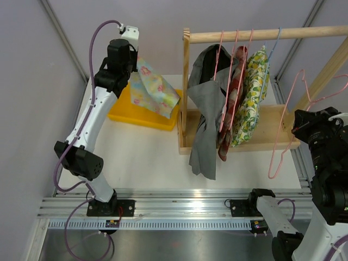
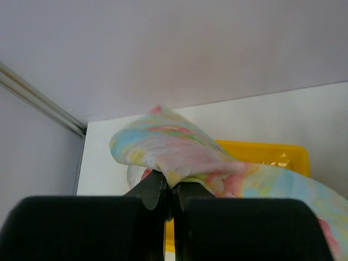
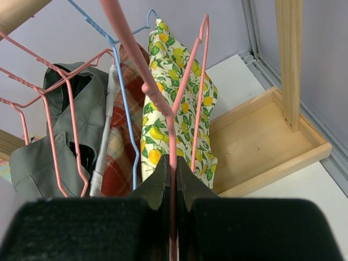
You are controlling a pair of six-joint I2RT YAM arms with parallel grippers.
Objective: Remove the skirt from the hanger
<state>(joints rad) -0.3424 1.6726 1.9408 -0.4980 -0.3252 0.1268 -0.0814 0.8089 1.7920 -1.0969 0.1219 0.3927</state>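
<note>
A pastel floral skirt (image 1: 154, 88) hangs from my left gripper (image 1: 132, 69), raised over the yellow tray (image 1: 142, 115) at the back left. In the left wrist view the gripper (image 2: 169, 186) is shut on a fold of the skirt (image 2: 179, 152). My right gripper (image 1: 300, 126) is shut on a bare pink wire hanger (image 1: 284, 137), held off the rail at the right. In the right wrist view the gripper (image 3: 173, 169) pinches the hanger's wire (image 3: 152, 92).
A wooden rack (image 1: 261, 33) stands at the back right with its base board (image 1: 272, 128). On its rail hang a grey garment (image 1: 209, 109), a red plaid one (image 1: 234, 98) and a lemon-print one (image 1: 251, 92) on pink and blue hangers.
</note>
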